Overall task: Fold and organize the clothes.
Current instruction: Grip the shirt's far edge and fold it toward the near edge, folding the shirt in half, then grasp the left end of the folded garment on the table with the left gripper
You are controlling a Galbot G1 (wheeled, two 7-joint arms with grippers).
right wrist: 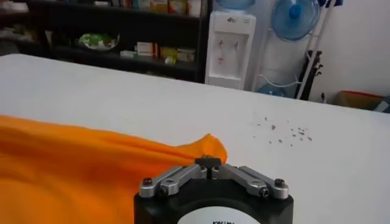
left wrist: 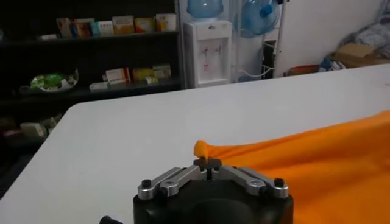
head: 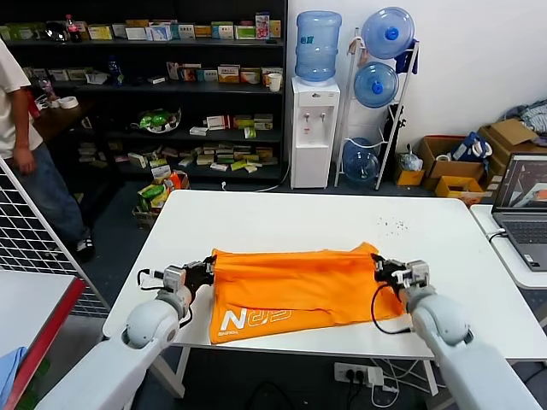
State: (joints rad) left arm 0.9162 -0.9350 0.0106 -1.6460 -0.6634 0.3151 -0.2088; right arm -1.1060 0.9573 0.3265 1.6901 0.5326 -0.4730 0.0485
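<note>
Head view: both end effectors [head: 208, 270] [head: 380, 268] pinch the orange T-shirt's [head: 295, 286] ends.

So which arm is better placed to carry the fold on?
Neither alone: the left gripper and the right gripper are each shut on an opposite side of the orange T-shirt, so both should probably move together.

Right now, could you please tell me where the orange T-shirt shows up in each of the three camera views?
Head view: the orange T-shirt lies across the near middle of the white table, between the two claws.
Left wrist view: it fills the lower right, a corner pinched in the left claw.
Right wrist view: it fills the lower left, a corner pinched in the right claw.
Shared landmark: the white water dispenser by the shelves.
</note>
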